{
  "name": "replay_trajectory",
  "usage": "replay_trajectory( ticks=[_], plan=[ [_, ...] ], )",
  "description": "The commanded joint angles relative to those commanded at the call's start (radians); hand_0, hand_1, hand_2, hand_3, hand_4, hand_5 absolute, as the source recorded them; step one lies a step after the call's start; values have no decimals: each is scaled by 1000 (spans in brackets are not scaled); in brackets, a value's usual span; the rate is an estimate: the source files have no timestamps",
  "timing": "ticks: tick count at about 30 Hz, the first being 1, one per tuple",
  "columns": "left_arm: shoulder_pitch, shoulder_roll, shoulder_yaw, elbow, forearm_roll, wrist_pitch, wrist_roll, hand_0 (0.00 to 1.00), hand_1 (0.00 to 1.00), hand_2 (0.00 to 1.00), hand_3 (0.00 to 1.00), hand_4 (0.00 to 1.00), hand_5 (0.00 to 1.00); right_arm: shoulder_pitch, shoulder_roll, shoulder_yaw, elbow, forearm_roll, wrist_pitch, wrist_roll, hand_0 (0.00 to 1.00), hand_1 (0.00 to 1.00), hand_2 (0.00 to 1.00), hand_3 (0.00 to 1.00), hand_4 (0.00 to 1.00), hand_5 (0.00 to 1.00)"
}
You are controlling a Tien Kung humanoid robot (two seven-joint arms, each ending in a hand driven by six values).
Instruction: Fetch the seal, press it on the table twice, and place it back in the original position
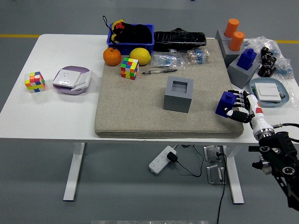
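Fingers of my right hand (240, 111) are curled around the blue seal (226, 103), holding it low over the beige mat (135, 112) near its front right corner, right of the grey open-topped box (179, 94). I see another blue seal (247, 58) on a grey holder (239, 73) behind.

From my feed I see a white rectangular table (46, 116) on white metal legs (74, 172) standing on a smooth grey floor (37, 196). A yellow floor line (18, 35) runs beyond the worktop's far edge. Under the near edge lies a white power strip (162, 159) with black cables (223, 186) trailing down.
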Motion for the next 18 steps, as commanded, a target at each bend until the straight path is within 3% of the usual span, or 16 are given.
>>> replay_trajectory(
  ticks=[9, 18],
  plan=[
    [0, 1, -4, -1, 0, -2, -1, 822, 789, 753, 812, 724, 376, 12, -35, 40, 123, -41, -12, -27, 603, 439, 453, 475, 662, 2],
    [-5, 4, -6, -1, -2, -4, -1, 823, 790, 753, 812, 724, 373, 76, -53, 36, 245, -81, -16, -57, 602, 438, 453, 472, 660, 2]
  ],
)
